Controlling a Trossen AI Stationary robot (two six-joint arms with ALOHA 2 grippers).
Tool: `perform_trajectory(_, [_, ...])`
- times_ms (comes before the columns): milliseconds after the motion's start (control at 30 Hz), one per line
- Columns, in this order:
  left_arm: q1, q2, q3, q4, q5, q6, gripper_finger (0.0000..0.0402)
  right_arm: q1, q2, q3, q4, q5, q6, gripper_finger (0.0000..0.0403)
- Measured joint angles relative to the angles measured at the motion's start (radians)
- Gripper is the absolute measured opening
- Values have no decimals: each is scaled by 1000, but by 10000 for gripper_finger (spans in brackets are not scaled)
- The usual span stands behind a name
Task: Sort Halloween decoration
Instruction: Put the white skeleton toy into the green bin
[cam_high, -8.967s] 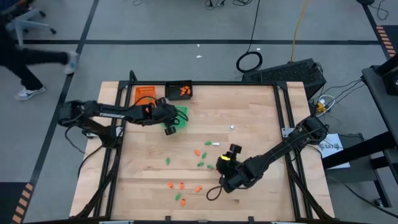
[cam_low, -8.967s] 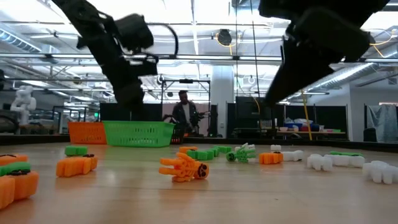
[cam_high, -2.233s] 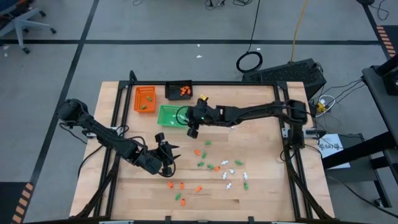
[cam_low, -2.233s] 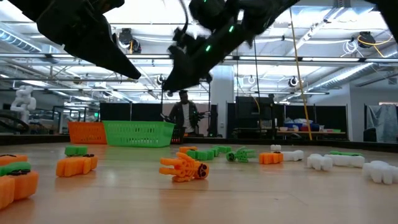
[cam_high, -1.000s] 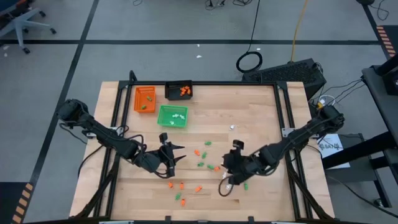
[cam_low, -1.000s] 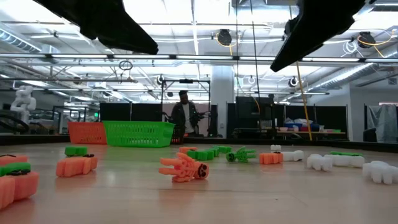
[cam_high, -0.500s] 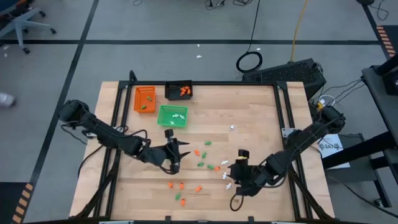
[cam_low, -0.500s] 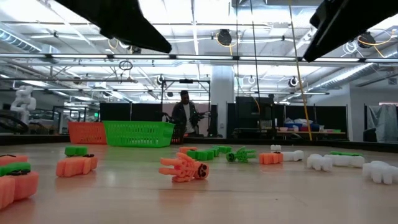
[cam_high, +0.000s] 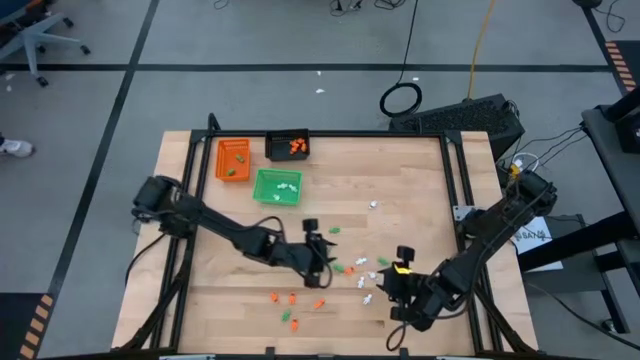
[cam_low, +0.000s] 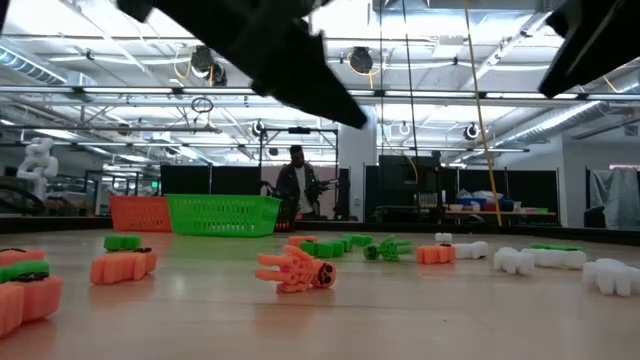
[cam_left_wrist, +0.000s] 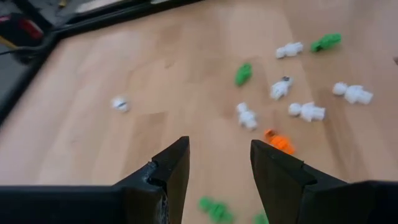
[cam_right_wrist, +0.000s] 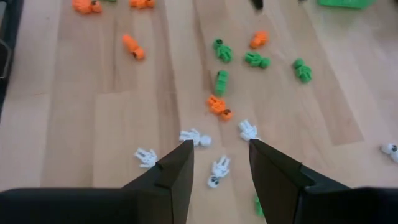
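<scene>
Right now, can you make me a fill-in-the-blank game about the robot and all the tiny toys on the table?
1. The tray nearest the loose pieces is coloured ____.
2. The left end effector is open and holds ____.
3. The pieces nearest the right end effector are coloured ____.
4. The black tray holds pieces coloured ____.

Missing words: green; nothing; white; orange

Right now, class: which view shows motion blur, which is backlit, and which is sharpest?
Left wrist view: the white figures and table are smeared by motion. Low view: bright ceiling lights turn the left arm into a black silhouette. Right wrist view: sharpest, with white skeletons crisp between the open right gripper fingers.
</scene>
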Motion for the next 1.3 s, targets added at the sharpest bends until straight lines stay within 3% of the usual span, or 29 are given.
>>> perform_trajectory(433, [12, 326, 305, 0, 6, -50, 169, 70, 0, 0, 3, 85, 36, 139])
perform_trajectory(700, [35, 397, 328, 7, 51, -124, 169, 80, 0, 0, 11, 204, 26, 139])
perform_trajectory(1300, [42, 451, 328, 31, 92, -155, 169, 80, 0, 0, 49, 239, 21, 139])
